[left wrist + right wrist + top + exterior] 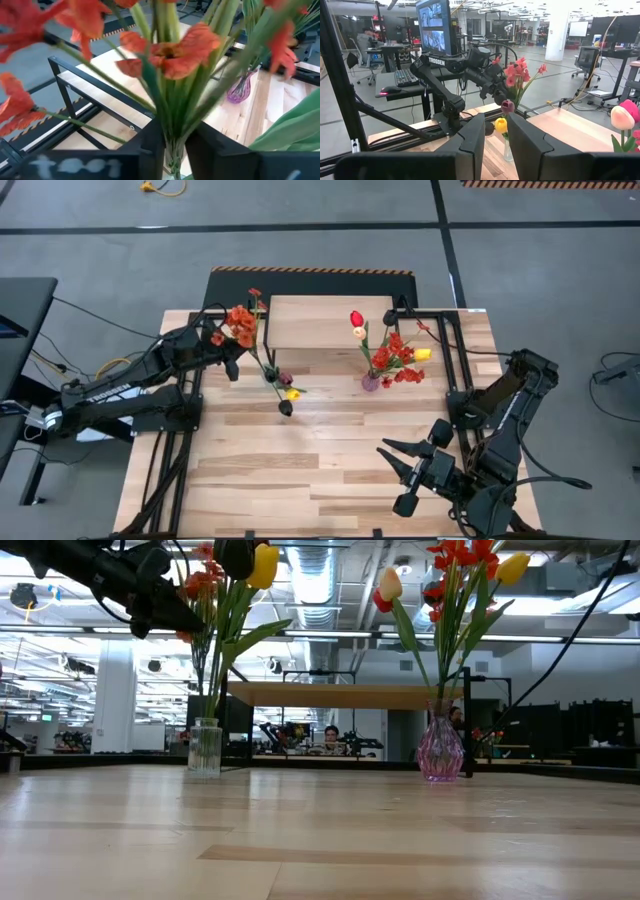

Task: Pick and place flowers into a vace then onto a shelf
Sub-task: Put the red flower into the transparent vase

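A clear glass vase (205,745) stands on the table left of the shelf (320,320). In it are red-orange blossom sprays (240,327), a yellow tulip (262,565) and dark maroon tulips. My left gripper (173,145) is at the stems above the vase's rim, shut on them. A pink vase (440,750) stands right of the shelf's front with red, yellow and cream flowers (395,358) in it. My right gripper (392,460) hangs open over the table's near right part, apart from everything. My left gripper holds the bunch of green stems (172,127) well above the clear vase's rim, pinched between its two fingers (150,145). The fingers come about level from the table's left, across the stems. The stems stand nearly upright, with their lower ends in the vase (205,700).
The shelf's (330,695) light wood top stands on thin black legs at the table's far middle, between the two vases. Black frame rails run along both table sides (462,350). Bare slatted tabletop (300,470) lies at the near middle. A person sits far behind (330,735).
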Tool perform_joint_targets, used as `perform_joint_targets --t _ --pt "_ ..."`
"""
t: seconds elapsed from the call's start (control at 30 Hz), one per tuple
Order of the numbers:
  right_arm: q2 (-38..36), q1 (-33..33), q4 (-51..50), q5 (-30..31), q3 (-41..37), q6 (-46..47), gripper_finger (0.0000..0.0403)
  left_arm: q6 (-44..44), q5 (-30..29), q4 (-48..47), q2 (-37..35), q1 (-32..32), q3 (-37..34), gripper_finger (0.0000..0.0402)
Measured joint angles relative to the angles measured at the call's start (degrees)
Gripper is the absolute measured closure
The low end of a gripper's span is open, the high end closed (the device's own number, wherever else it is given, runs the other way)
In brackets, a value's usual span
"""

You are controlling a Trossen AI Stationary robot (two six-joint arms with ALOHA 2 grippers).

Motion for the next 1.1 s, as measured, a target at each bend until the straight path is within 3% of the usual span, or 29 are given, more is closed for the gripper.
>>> perform_joint_targets --t 0.27,0.5,1.1 --pt "0.0 0.0 0.1 0.0 0.0 0.0 0.0326 -0.6 -0.4 -1.4 0.0 0.0 0.0 0.0271" --pt "0.0 0.0 0.1 0.0 0.0 0.0 0.0326 -1.7 0.3 -2.7 0.0 0.0 0.0 0.0229" --pt "0.0 0.0 0.2 0.0 0.0 0.1 0.0326 -3.7 2.6 -9.8 -0.4 0.0 2.1 0.0219"
